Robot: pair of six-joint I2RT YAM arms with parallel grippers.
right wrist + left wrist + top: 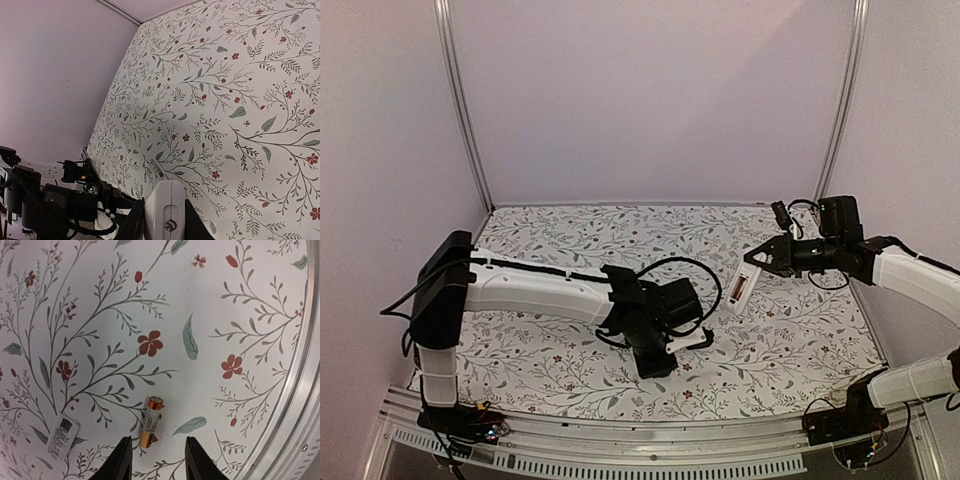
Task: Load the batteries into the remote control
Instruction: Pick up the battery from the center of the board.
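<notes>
Soft, even, slightly pink light; faint diffuse shadows on the white flower-printed cloth (pixel 550 372); silver metal rim (pixel 296 405) bows near the frame edge.

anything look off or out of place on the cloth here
A small white rectangular piece with black print lies loose on the floral cloth, near the slim gold-and-black battery. Label or cover, I cannot tell. Nothing looks spilled or broken.

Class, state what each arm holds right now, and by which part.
Right jaws: the remote control, gripped by one end. Left jaws: nothing, merely straddling a battery.
</notes>
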